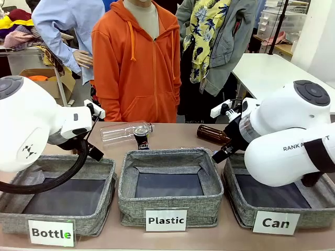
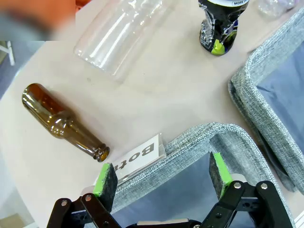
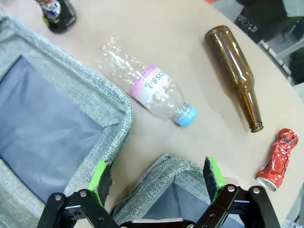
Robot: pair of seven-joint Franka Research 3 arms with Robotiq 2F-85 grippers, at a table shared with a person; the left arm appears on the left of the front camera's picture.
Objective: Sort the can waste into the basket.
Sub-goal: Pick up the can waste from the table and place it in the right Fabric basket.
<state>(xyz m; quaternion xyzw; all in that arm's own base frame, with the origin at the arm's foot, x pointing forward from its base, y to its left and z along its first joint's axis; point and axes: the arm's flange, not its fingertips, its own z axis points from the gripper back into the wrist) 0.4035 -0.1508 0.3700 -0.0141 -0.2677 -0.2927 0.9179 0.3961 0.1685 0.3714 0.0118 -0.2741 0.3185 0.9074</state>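
Observation:
The dark can [image 1: 141, 137] with green and colourful print stands upright on the table behind the middle bin; it is also in the left wrist view [image 2: 219, 23] and the right wrist view [image 3: 57, 12]. The crushed shiny red can [image 3: 279, 159] lies on the table beside a brown bottle's mouth. The grey basket [image 1: 235, 201] with the white "Can" label [image 1: 276, 223] sits at the right. My right gripper [image 3: 157, 175] hovers open over that basket's far corner rim [image 3: 166, 166]. My left gripper [image 2: 162, 173] is open above the corner of the "Bottle" bin [image 2: 204, 137], holding nothing.
The "Plastic" bin [image 1: 170, 209] stands in the middle and the "Bottle" bin [image 1: 99, 219] at the left. One brown glass bottle [image 2: 61, 124] lies by the left bin, another [image 3: 235, 73] near the red can. A clear bottle [image 2: 118, 33] and a pink-labelled plastic bottle [image 3: 147, 90] lie behind the bins. A person in orange [image 1: 136, 63] stands across the table.

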